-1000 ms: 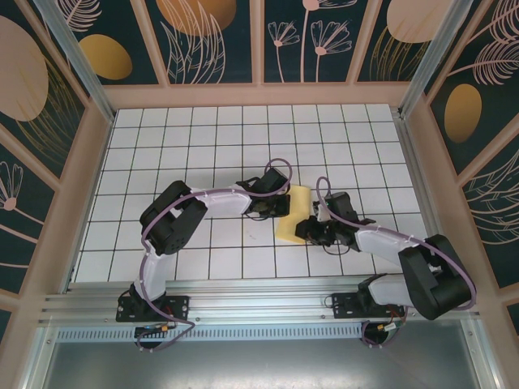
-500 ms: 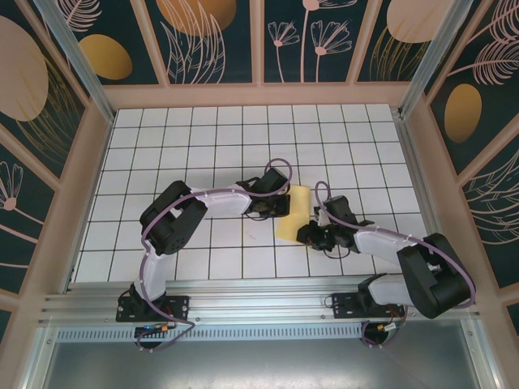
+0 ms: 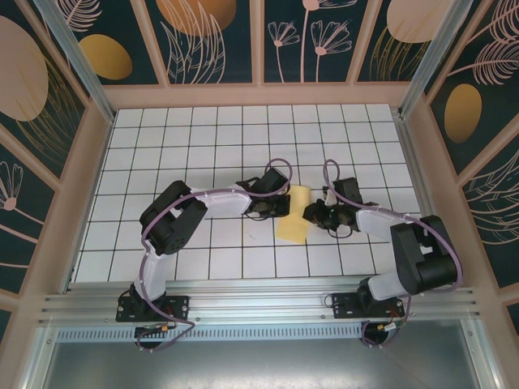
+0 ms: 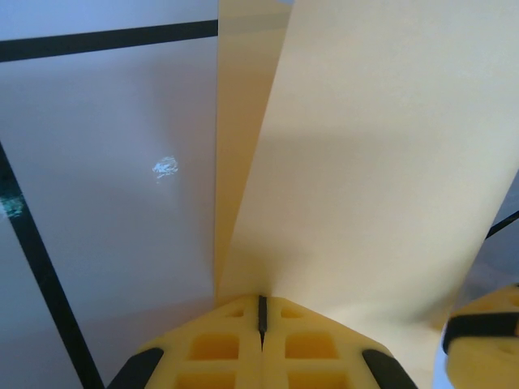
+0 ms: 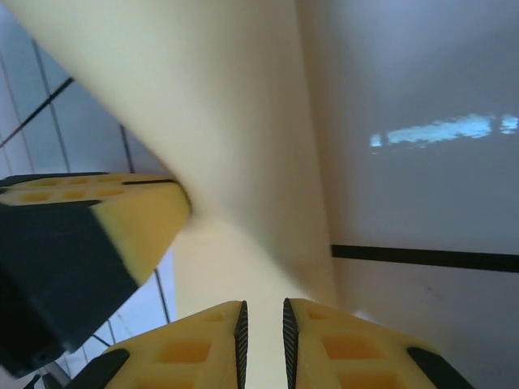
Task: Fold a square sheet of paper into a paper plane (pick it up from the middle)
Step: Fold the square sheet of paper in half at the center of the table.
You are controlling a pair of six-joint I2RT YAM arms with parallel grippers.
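- We see the sheet of paper, folded, at mid-table between both grippers.
- Left gripper: jaws pressed together on the sheet's left edge.
- Right gripper: jaws narrow, at the sheet's right edge.

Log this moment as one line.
left gripper: shut on pale-yellow folded paper sheet | right gripper: jaws narrowly apart around sheet, grip unclear

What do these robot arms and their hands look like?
The left arm and right arm are pale grey-white tubes linked by chunky black joints, with a thin purple cable looping along each. The left hand and right hand each have two yellow fingers with moulded square pockets and black edging.
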